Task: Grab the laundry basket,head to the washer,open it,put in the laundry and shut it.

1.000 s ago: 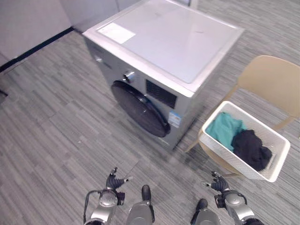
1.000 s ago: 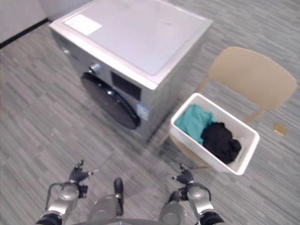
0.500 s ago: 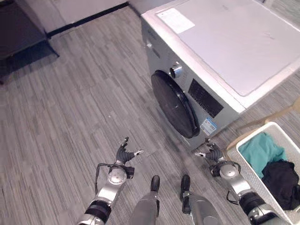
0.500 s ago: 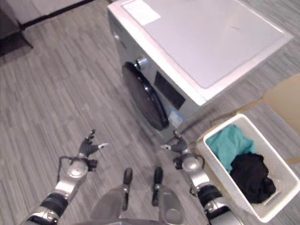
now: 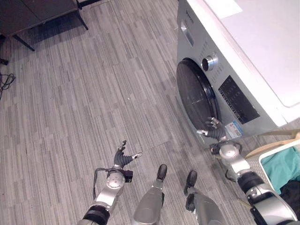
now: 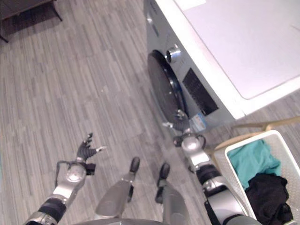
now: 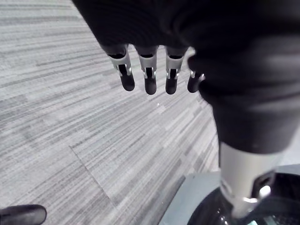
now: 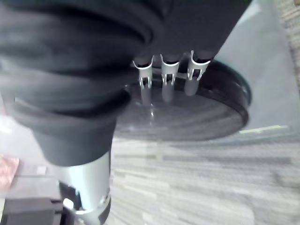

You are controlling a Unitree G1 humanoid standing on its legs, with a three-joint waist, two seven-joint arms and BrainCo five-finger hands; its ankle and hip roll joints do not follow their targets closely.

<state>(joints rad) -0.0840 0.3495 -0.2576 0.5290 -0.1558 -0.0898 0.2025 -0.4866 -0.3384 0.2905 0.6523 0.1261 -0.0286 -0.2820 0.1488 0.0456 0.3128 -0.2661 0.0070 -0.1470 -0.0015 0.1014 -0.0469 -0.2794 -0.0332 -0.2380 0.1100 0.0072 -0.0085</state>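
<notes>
The white laundry basket (image 6: pixel 276 154) sits on a chair's seat behind the right hand (image 6: pixel 185 133), off to its outer side, held by neither hand. In it lie a teal garment (image 6: pixel 251 159) and a black garment (image 6: pixel 267 197), side by side and touching. The tan chair (image 6: pixel 248 125) stands under the basket, holding it up.

The washer's round dark door (image 5: pixel 194 101) is closed. The right hand is raised right at the door's lower edge; its fingers (image 8: pixel 164 77) are straight and slightly apart, pinching nothing, with the tips at or just short of the dark door rim. Whether they touch it cannot be told. A silver dial (image 5: pixel 209 62) and a dark panel (image 5: pixel 239 93) sit on the washer's front beyond those fingertips.

The left hand (image 5: pixel 123 158) hovers over the grey wood-look floor (image 5: pixel 93 93), well away from the washer, its fingers (image 7: pixel 147 77) relaxed and spread, holding nothing. A dark piece of furniture (image 5: pixel 37 11) stands far ahead of it.
</notes>
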